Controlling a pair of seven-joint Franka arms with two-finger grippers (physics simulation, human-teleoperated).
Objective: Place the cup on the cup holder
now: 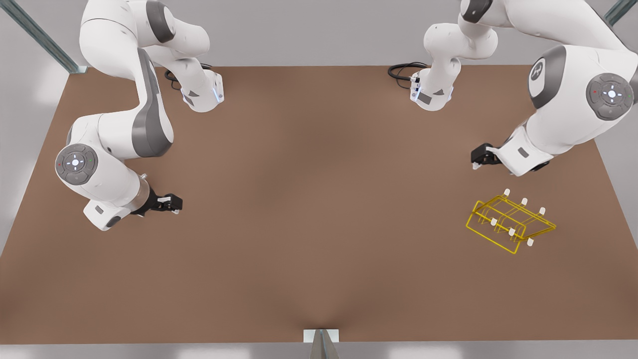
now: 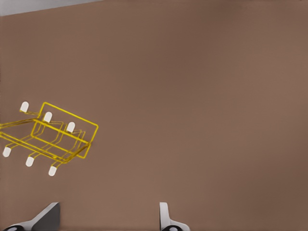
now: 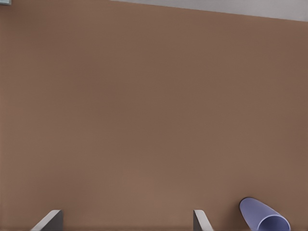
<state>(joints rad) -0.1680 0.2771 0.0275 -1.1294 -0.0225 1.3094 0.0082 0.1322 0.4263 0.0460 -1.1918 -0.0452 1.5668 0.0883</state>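
While both pincers gape empty, lavender cup (image 3: 263, 216) stands upright on table (image 3: 144, 120); yellow cup holder (image 1: 510, 222) apart.

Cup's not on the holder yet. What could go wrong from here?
1. The cup stands upright on the table, outside the open fingers of the right gripper. A sloppy approach may nudge it, and it could tip over.
2. The cup holder sits at the front view's right by the open left gripper, far from the right gripper. That probably means a long carry or a handover, with drop risk.
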